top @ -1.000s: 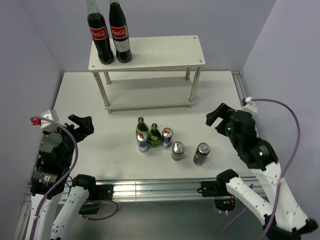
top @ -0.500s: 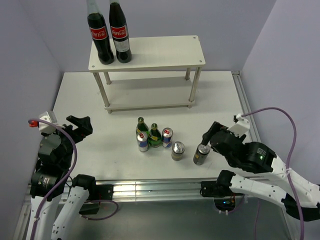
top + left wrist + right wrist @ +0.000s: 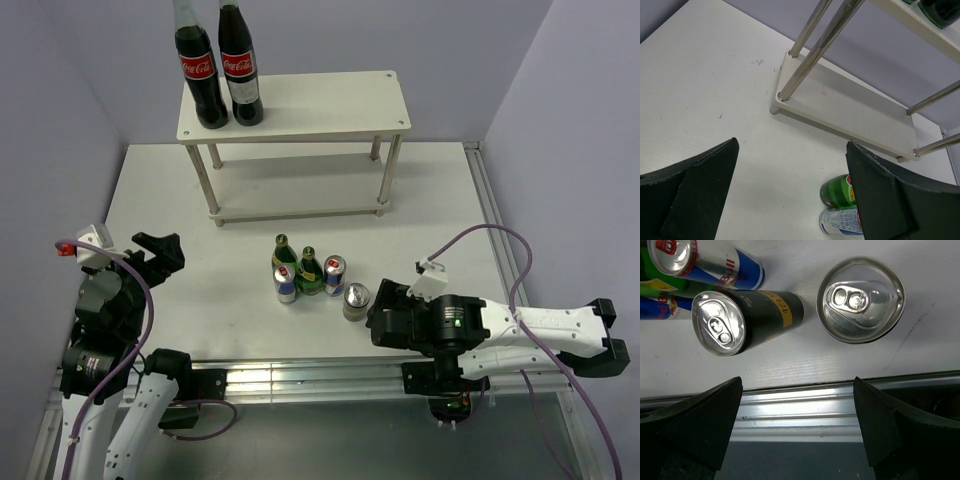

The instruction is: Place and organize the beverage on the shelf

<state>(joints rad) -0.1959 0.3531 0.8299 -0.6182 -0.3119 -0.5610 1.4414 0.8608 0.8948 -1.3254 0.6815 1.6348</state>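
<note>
white arms (image 3: 545,322), black right gripper (image 3: 797,387), purple cables (image 3: 497,228)

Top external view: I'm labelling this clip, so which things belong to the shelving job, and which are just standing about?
Belong to the job:
white shelf
two black cans
two Red Bull cans
two green glass bottles

Just standing about:
two Coca-Cola bottles, already on the shelf's top tier

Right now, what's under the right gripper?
An upright can: the wrist view shows only its silver lid, just ahead of the open right gripper. Its sides and label are hidden, and in the top view the arm covers it.
</note>
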